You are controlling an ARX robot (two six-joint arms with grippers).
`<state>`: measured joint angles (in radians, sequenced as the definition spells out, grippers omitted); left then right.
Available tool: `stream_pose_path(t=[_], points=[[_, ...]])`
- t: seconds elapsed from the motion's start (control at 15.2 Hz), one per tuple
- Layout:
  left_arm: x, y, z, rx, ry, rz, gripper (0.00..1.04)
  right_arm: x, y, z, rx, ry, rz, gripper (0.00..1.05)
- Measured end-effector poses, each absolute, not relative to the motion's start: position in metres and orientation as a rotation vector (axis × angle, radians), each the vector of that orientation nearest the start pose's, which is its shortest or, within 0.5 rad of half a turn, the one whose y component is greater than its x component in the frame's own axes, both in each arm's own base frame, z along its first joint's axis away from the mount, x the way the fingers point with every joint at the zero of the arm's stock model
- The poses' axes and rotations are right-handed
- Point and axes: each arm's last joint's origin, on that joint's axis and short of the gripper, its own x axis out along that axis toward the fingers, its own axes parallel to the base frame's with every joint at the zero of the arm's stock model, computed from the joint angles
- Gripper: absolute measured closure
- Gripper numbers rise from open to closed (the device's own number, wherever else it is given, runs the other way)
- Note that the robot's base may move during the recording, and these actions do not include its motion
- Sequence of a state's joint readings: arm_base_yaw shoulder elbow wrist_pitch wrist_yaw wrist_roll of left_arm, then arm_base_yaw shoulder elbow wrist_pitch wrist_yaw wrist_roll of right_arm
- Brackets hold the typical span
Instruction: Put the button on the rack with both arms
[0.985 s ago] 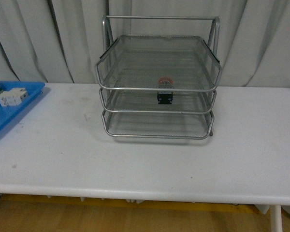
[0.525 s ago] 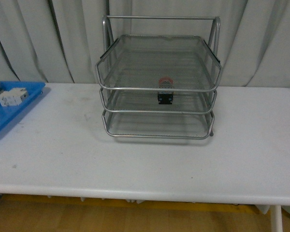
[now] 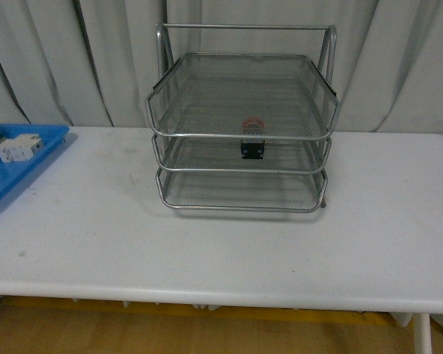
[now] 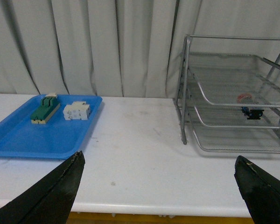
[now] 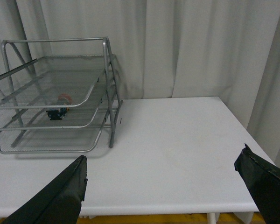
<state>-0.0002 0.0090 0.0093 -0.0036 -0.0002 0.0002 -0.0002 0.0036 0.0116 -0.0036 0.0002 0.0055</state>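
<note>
No object has moved since the earlier frames | left gripper [image 4: 158, 186] and right gripper [image 5: 161, 186] spread wide, empty, withdrawn | button [image 3: 252, 139] sits on rack [image 3: 241, 133] middle tier | placement judged complete, no move needed | blue tray's [image 4: 18, 140] blocks clear only in left wrist view

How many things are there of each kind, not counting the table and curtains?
Wire racks: 1, the rack
Buttons: 1, the button, sitting on the rack's middle tier
Blue trays: 1, the blue tray
Blocks on the tray: 2, the green-and-cream block and the white block
Total: 5
</note>
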Motion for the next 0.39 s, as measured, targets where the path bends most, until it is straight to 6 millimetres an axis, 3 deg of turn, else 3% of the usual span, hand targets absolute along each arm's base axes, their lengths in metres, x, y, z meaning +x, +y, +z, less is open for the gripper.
stream_pose_path(t=[0.39], points=[[0.0977,0.0000,0.1656,0.000,0.003,0.000,0.07,0.0972,0.0000,0.1668,0.005,-0.004,-0.001,0.06]])
